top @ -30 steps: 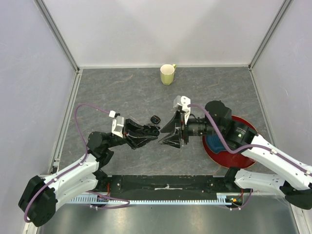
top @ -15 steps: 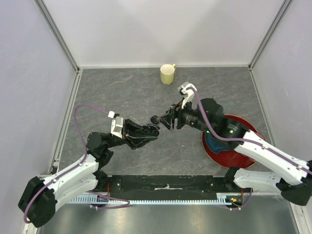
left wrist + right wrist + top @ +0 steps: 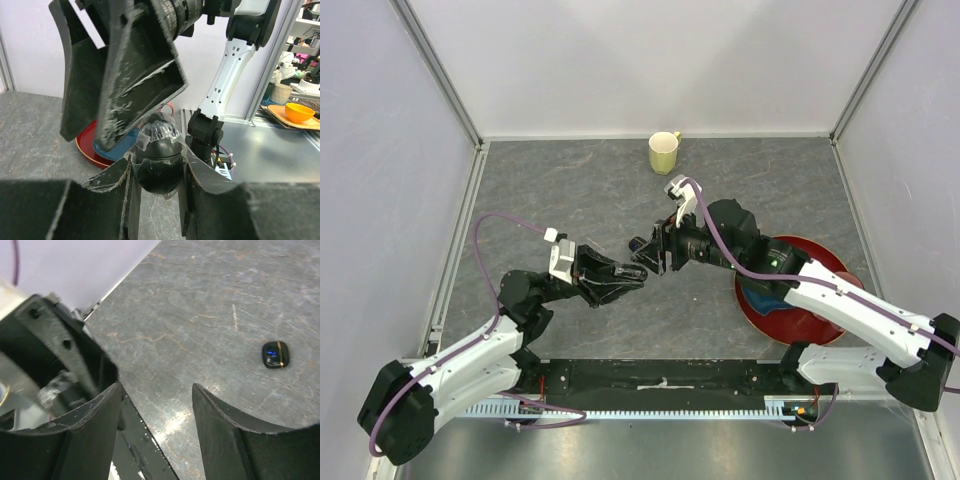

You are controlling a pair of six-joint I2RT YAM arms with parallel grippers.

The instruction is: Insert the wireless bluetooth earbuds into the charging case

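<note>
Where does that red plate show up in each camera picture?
Top external: red plate, lower right, partly covered.
Left wrist: its rim, low, left of centre.
Right wrist: not in view.
Shared landmark: the grey table, in all three.

Glossy black plastic charging case [image 3: 159, 170]; matt grey marbled table [image 3: 210, 285].

Grey marbled table [image 3: 550, 180], enclosed by pale walls [image 3: 650, 60] with aluminium posts [image 3: 438, 70] at both far corners. Beyond, apparently shelving [image 3: 295, 120], blurred. Even, diffuse lighting.
</note>
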